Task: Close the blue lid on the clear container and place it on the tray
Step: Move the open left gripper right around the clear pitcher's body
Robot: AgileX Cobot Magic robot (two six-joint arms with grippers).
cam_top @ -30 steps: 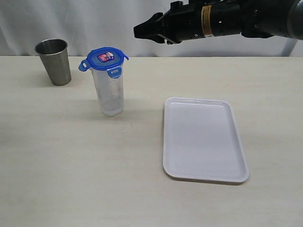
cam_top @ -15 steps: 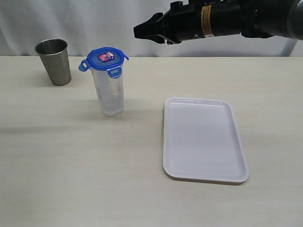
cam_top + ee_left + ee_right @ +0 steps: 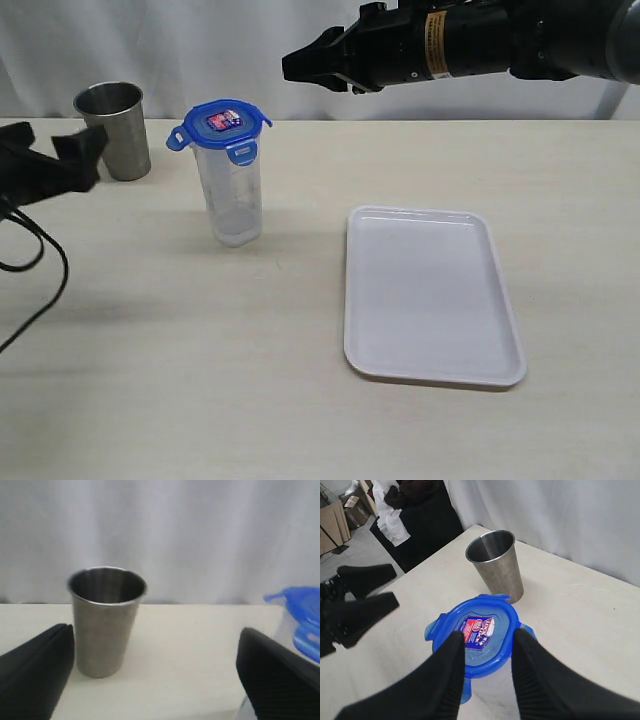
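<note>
Landmark for all positions: the clear container (image 3: 230, 195).

- Clear container: upright on the pale table (image 3: 200, 380). Not on the tray.
- Blue lid (image 3: 220, 123): sits on top of the container, over its rim, label facing up. The flap on the camera side is folded down against the container wall. The flap on its left sticks outward. State of the other flaps not clear.
- Tray (image 3: 430, 295): flat on the table to the right of the container and a little nearer the camera, apart from it. Nothing lies in it.
- Steel cup (image 3: 112, 130): upright, left of the container and slightly farther back, not touching it.
- Left gripper (image 3: 92, 162): well above the table, left of the container, in front of the cup. Jaws spread wide, nothing between them. The wrist view looks through the gap at the cup, with the lid's edge just past one finger.
- Right gripper (image 3: 292, 68): in the air, higher than the container, up and to its right in the exterior view. Jaws partly apart and gripping nothing. Its wrist view looks down at the lid through the gap between the fingers (image 3: 445, 680), and no contact with the lid shows.
- Black cable (image 3: 35, 270): loops over the table left of the container, below the left gripper.
</note>
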